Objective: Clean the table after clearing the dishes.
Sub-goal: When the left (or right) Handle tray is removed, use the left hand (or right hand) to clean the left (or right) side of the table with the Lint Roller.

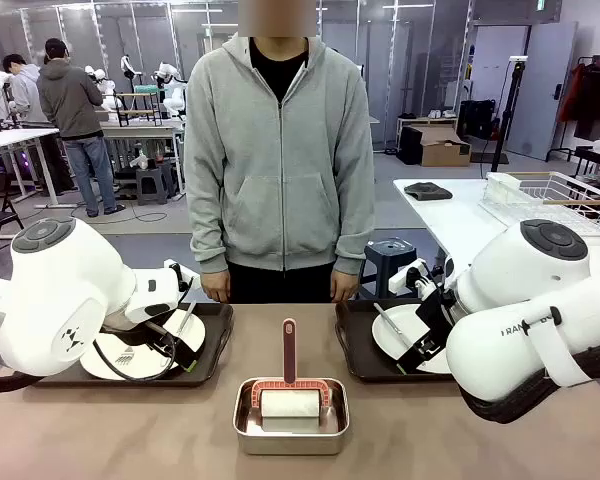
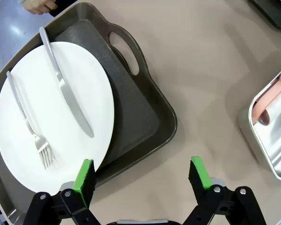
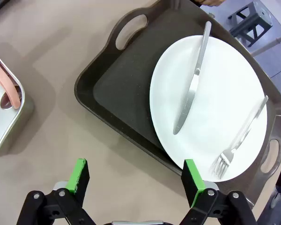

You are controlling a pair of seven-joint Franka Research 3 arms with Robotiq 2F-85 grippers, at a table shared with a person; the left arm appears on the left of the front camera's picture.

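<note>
While a person (image 1: 280,170) stands at the far edge, front view shows the table (image 1: 110,430) w/ left tray (image 1: 220,335) and right tray (image 1: 352,345) flanking a steel pan (image 1: 242,422) (pink-handled roller (image 1: 288,400) inside). Left wrist view: left gripper (image 2: 143,176) wide open, empty, straddling left tray's edge beside left plate (image 2: 89,89). Right wrist view: right gripper (image 3: 136,177) wide open, empty, by right plate (image 3: 225,89).

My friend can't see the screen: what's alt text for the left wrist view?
The left arm's two green-padded fingers stand open by a dark brown tray holding a white plate with knife and fork, on the tan table; a steel pan sits farther right.
</note>
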